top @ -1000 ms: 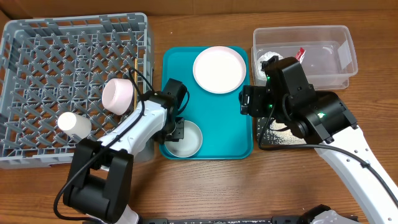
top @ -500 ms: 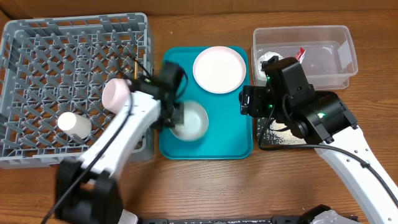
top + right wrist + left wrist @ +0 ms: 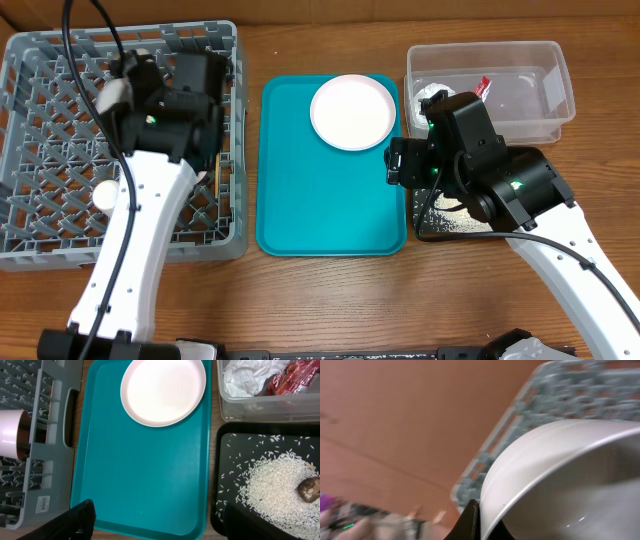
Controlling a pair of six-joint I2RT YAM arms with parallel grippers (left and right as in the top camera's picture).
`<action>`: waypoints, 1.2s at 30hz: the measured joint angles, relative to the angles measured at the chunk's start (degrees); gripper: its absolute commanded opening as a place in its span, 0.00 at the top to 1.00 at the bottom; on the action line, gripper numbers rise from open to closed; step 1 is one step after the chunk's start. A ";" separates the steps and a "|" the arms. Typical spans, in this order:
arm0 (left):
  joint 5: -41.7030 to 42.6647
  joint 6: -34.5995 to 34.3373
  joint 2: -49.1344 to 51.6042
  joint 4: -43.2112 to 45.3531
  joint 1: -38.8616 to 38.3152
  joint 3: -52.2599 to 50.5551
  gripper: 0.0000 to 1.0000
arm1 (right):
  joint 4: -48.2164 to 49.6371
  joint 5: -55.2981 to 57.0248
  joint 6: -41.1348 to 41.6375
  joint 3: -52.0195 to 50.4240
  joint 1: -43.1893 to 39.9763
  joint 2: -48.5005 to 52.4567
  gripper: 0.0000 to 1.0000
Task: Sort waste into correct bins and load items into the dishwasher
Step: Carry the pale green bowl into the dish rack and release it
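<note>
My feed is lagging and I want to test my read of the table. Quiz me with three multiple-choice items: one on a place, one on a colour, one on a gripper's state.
1. Where does the plate lie?
A. in a sink
B. on the teal tray
C. on a shelf

2. What colour is the wrapper in the clear tub?
A. blue
B. green
C. red

3. How is the right gripper?
A. open, holding nothing
B. shut on the plate
C. shut on the wrapper

Answers:
1 B: the overhead view shows the plate at the tray's far right corner.
2 C: the right wrist view shows it red beside a white paper wad.
3 A: its fingers stand wide apart above the tray with nothing between them.
</note>
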 measured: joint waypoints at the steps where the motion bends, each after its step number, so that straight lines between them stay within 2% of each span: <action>1: -1.42 0.63 0.81 0.07 1.33 0.00 0.96 | 0.00 0.00 0.00 0.00 0.00 0.00 0.17; 5: -3.93 1.90 4.48 0.59 7.37 0.00 0.96 | -0.26 0.00 0.02 0.00 0.00 0.00 0.17; 12: -1.99 1.90 11.63 2.64 15.82 0.00 0.96 | -0.31 0.00 0.02 0.00 0.00 0.00 0.17; 18: -1.25 2.99 17.16 8.59 17.25 0.00 0.96 | -0.39 -0.02 0.00 0.00 0.00 0.00 0.17; 24: -1.90 8.98 23.34 14.21 17.55 0.00 0.96 | -0.94 0.00 0.00 0.00 0.00 0.00 0.17; 36: -3.67 14.03 24.68 16.57 17.90 0.00 0.96 | -1.42 0.00 0.02 0.00 0.00 0.00 0.17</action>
